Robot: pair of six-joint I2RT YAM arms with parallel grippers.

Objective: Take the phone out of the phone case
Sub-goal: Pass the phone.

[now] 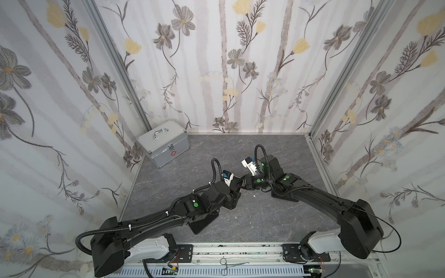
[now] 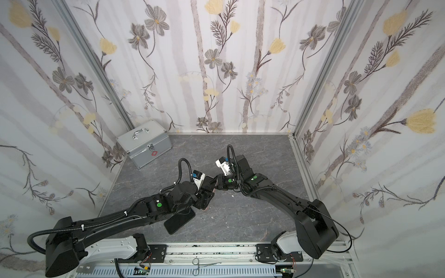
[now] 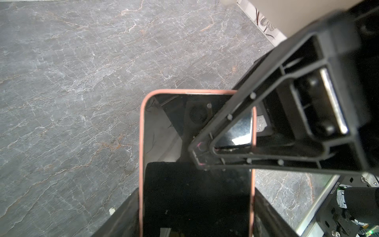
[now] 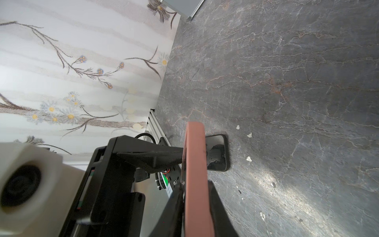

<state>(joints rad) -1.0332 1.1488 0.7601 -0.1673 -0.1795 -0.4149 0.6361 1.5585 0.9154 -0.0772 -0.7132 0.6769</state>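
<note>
Two pincers (image 3: 196,217) (image 4: 195,205), one case (image 3: 141,133), three phones (image 3: 164,127) (image 4: 217,152)

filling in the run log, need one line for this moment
phase: grasp | left end effector: holds phone case | right end effector: pinches its corner | phone: in case

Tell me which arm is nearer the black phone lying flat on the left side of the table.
Left. The left arm reaches directly over the black phone, covering part of it. The right gripper is farther away, beyond the left gripper, pinching the pink case that the left gripper holds.
</note>
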